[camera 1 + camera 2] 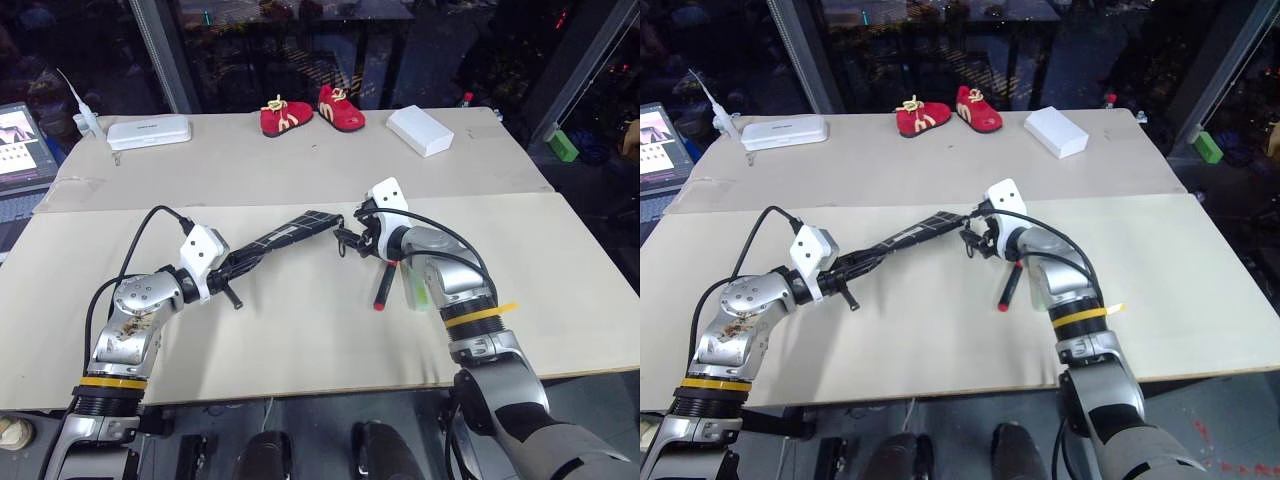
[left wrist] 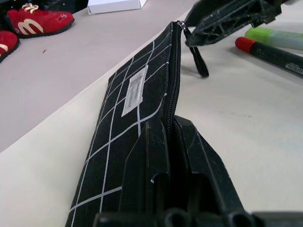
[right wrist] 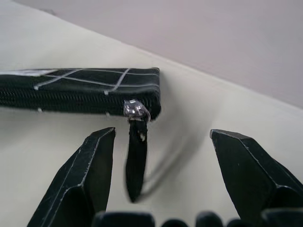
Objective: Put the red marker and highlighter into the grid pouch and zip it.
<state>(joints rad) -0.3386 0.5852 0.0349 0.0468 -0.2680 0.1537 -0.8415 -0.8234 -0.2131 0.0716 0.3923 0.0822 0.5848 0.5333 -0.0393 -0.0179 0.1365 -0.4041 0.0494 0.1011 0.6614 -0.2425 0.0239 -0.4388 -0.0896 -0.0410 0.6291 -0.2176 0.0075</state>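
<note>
The pouch [image 1: 290, 234], pinched at its near end by the left claw [image 1: 243, 262], was held with its long axis toward two o'clock, its zipper pull [image 3: 136, 161] hanging between the right claw's [image 3: 163, 156] wide-spread fingers.

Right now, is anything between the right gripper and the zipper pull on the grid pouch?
Nothing visible is. The right gripper is open, and the black zipper pull hangs free between its fingers at the end of the grid pouch, which the left gripper holds by the other end.
</note>
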